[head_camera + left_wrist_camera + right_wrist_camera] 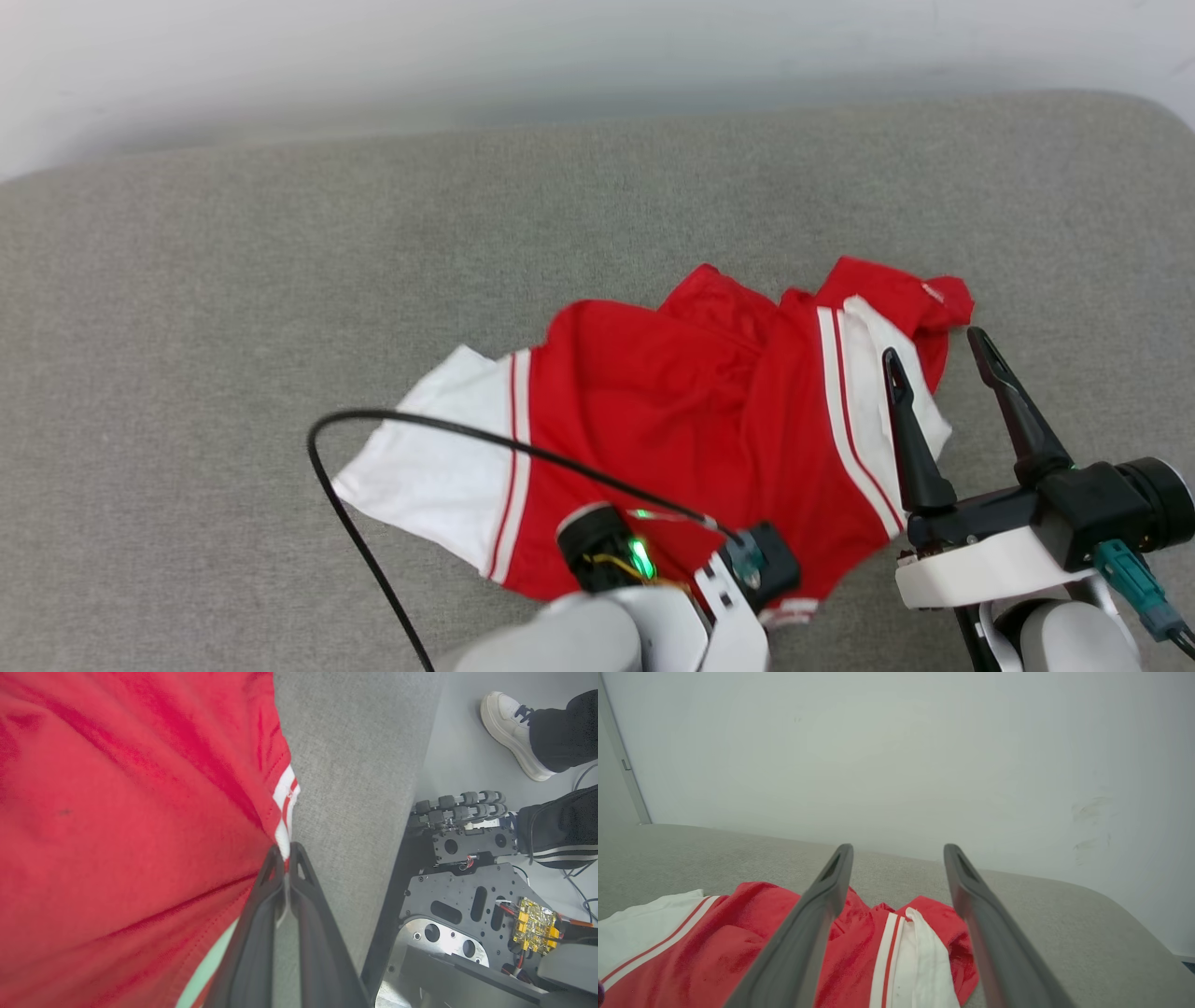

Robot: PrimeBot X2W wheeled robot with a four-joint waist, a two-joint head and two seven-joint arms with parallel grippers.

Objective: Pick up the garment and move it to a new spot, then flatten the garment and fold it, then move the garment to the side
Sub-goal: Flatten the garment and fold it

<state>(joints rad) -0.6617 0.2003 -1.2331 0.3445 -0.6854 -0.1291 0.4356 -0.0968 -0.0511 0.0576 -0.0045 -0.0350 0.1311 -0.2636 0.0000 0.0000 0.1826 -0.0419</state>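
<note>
The garment [672, 401] is a red shirt with white sleeves and red-and-white striped trim, lying crumpled on the grey padded surface [280, 280]. A small white mark shows on its red flap. My left gripper [286, 848] is shut on the garment's [117, 812] near hem, pinching the striped trim between its tips. In the head view the left wrist [747, 560] covers that spot at the bottom centre. My right gripper [934, 345] stands open over the right white sleeve, fingers pointing away, with nothing between them. In the right wrist view the garment [738, 938] lies below the open right gripper [899, 848].
A black cable [373, 420] loops from my left arm over the left sleeve. A pale wall [560, 56] runs behind the surface. In the left wrist view the surface's near edge [411, 812] drops to my base, with a person's white shoe [514, 732] on the floor.
</note>
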